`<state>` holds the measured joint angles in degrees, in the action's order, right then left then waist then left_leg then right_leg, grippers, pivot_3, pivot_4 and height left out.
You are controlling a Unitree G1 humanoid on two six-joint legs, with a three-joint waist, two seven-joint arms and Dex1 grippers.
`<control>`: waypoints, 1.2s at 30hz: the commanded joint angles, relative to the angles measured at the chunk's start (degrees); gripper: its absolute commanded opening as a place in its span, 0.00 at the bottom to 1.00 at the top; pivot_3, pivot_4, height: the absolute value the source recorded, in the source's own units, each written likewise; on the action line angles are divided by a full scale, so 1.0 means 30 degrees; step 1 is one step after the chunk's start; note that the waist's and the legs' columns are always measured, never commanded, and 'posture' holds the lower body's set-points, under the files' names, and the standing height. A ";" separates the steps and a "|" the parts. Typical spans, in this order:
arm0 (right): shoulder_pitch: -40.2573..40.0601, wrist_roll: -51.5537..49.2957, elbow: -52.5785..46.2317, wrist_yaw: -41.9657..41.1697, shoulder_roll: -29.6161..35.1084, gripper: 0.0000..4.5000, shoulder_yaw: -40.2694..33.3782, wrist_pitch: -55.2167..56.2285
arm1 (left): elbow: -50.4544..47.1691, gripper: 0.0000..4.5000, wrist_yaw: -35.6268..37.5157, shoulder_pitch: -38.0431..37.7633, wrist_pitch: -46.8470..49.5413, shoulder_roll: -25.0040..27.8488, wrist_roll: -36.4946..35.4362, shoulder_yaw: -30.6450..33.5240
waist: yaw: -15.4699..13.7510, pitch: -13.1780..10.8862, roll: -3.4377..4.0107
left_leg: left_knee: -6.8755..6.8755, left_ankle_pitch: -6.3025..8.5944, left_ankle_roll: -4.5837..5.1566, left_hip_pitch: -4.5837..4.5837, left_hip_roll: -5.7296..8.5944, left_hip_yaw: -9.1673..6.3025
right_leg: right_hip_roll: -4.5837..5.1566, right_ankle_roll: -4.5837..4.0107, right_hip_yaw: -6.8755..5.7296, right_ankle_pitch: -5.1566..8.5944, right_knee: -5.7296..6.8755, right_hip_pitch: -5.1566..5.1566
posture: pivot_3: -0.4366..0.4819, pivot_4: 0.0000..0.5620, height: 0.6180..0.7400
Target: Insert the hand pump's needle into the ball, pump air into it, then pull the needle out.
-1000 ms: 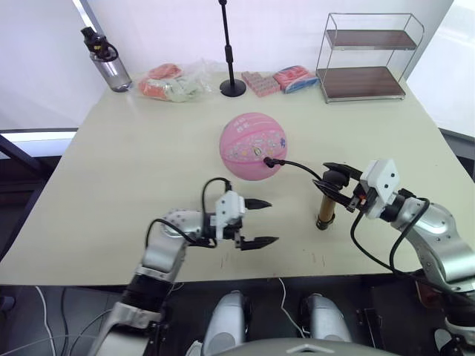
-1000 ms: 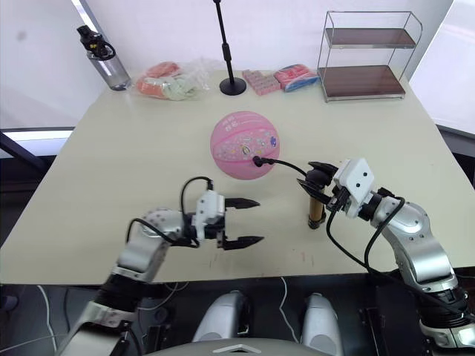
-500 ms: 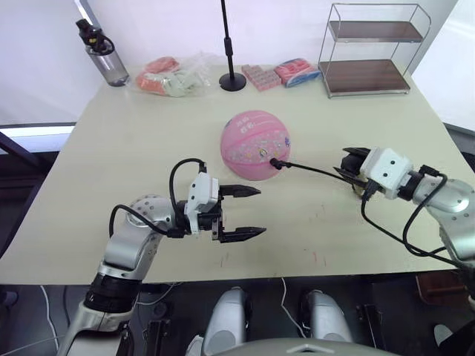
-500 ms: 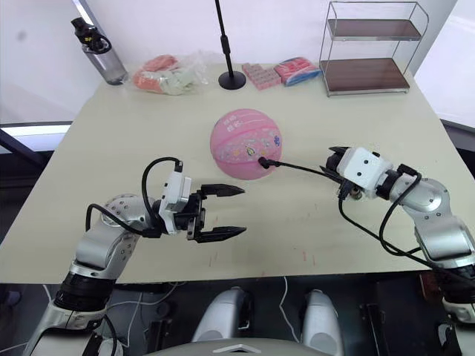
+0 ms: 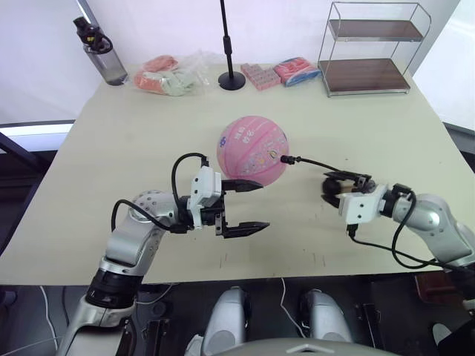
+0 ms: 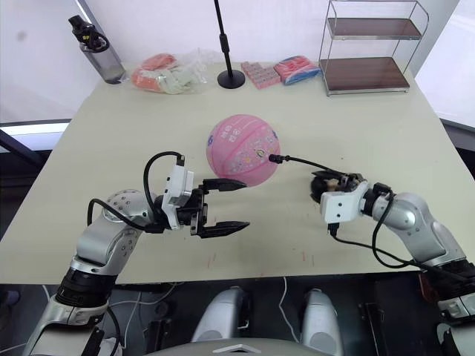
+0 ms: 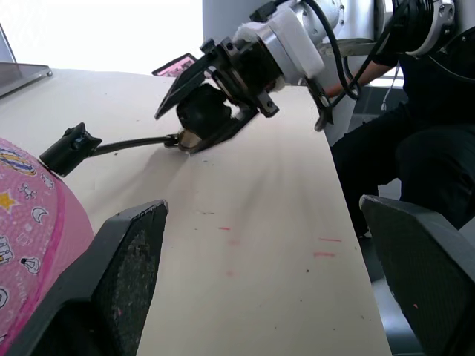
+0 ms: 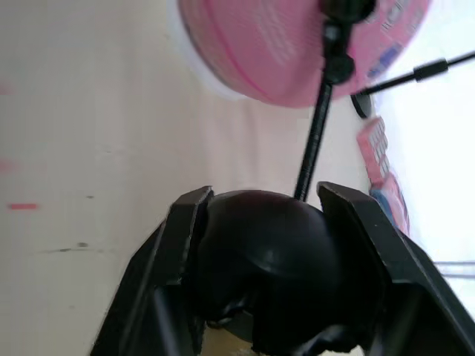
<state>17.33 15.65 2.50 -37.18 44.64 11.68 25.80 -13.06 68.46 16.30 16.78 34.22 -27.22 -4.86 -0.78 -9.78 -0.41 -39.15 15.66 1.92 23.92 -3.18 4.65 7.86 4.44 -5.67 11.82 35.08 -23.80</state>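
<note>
The right gripper (image 5: 335, 187) clamps the pump (image 8: 271, 245), its hose (image 5: 318, 164) reaching the ball (image 5: 251, 145); the left gripper (image 5: 249, 204) gapes empty.

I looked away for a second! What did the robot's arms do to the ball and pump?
The right gripper swung the hand pump from upright to lying low, gripping it throughout. The needle still looks to be in the ball. The left gripper moved closer to the ball, open.
</note>
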 commanded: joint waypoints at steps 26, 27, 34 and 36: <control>-0.7560 -1.9166 -0.9387 -0.1856 -0.2758 0.99 -0.7074 -1.1071 | 0.0648 1.00 -0.9543 0.4812 0.2222 -0.1865 0.1514 0.2450 | -0.0057 -0.0030 -0.0054 | -0.0055 -0.0045 -0.0062 -0.0041 0.0004 -0.0152 | -0.0007 -0.0073 -0.0067 -0.0027 0.0262 0.0015 | 0.48 0.27 0.93; -0.7831 -1.9432 -0.9552 -0.2140 -0.2761 0.99 -0.7293 -1.1153 | 0.0743 1.00 -1.0028 0.5012 0.2449 -0.1887 0.1895 0.2284 | -0.0049 -0.0030 -0.0054 | -0.0055 -0.0046 -0.0062 -0.0041 0.0004 -0.0149 | -0.0007 -0.0073 -0.0066 -0.0028 0.0262 0.0016 | 0.48 0.27 0.93; -0.8670 -2.0292 -0.9895 -0.3445 -0.2898 0.99 -0.8524 -1.1175 | 0.1702 1.00 -1.2888 0.6276 0.3887 -0.2971 0.3788 0.1502 | -0.0074 -0.0035 -0.0072 | -0.0060 -0.0045 -0.0061 -0.0044 0.0015 -0.0136 | -0.0004 -0.0072 -0.0049 -0.0029 0.0261 0.0019 | 0.48 0.27 0.93; -0.8680 -2.0281 -0.9925 -0.3656 -0.3021 0.99 -0.8665 -1.1155 | 0.2073 1.00 -1.3401 0.6733 0.4232 -0.3427 0.4134 0.1198 | -0.0059 -0.0038 -0.0079 | -0.0062 -0.0045 -0.0061 -0.0045 0.0016 -0.0130 | -0.0004 -0.0072 -0.0047 -0.0029 0.0261 0.0020 | 0.48 0.27 0.93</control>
<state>-8.60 -44.02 -24.80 -47.16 35.91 -12.37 -8.25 -6.36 29.82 34.62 28.93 24.60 -15.96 -0.72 -0.95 -9.89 -0.65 -39.33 15.52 1.74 23.78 -3.13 4.25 7.84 4.23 -5.81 11.73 35.87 -23.74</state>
